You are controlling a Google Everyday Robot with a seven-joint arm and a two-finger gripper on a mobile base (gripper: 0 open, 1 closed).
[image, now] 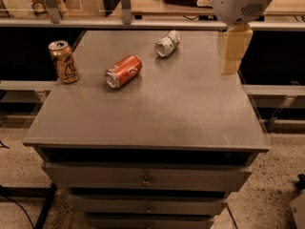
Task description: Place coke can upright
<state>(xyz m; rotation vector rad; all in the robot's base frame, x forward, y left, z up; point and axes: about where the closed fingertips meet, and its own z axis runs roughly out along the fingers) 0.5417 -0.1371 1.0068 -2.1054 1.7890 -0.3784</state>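
Note:
The coke can [124, 71] is orange-red with silver ends and lies on its side on the grey cabinet top [181, 113], left of the middle, with its silver end toward the front left. My gripper [229, 67] hangs down from a white wrist above the right rear part of the top. It is well to the right of the coke can and holds nothing.
A tan-gold can [63, 61] stands upright near the left edge. A white-and-green can [167, 43] lies on its side toward the back. The cabinet has drawers [145, 179] below its front edge. A rail and a wooden counter [143, 4] run behind it.

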